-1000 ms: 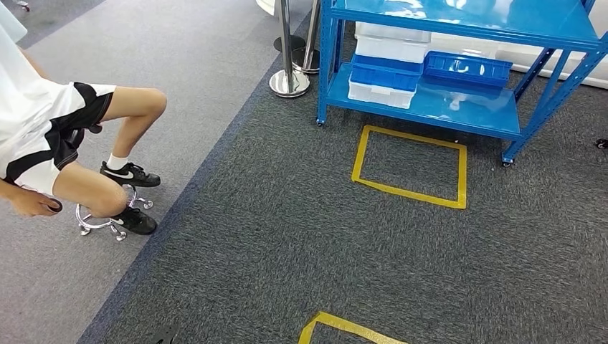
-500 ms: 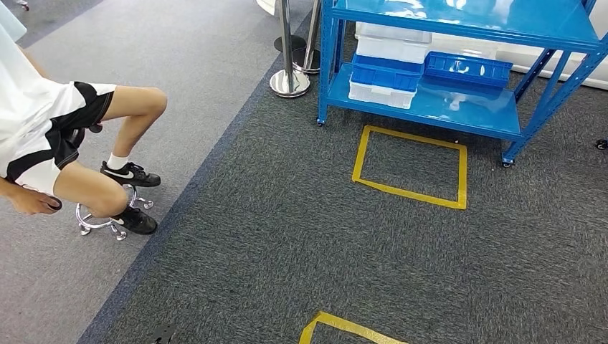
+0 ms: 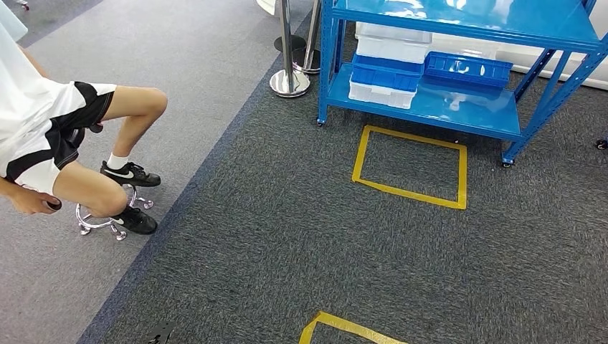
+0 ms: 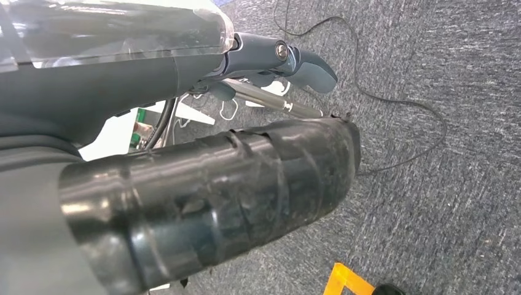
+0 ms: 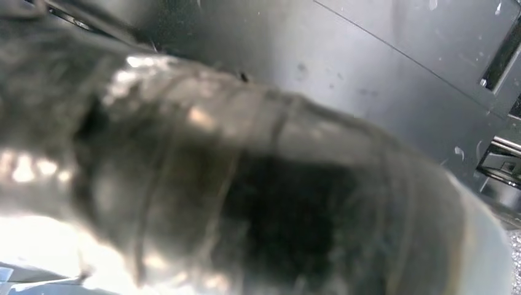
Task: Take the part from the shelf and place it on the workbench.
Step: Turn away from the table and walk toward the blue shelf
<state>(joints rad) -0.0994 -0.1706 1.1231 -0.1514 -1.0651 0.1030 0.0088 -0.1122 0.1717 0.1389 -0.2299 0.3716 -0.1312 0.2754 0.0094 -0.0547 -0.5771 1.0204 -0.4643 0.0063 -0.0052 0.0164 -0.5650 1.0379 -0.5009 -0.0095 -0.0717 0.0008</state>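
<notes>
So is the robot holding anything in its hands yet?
It cannot be told. The left hand and right hand are seen from too close to show their fingers. The blue shelf stands across the carpet.

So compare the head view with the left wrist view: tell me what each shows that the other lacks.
Head view alone: the blue shelf with stacked bins, a seated person, and metal posts. Left wrist view alone: the left hand close up, with a thin black cable on the floor. Both: dark grey carpet with yellow tape.

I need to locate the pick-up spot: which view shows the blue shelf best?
The head view: the blue shelf stands ahead with stacked bins. The left wrist view looks at carpet; the right wrist view is blurred dark.
</notes>
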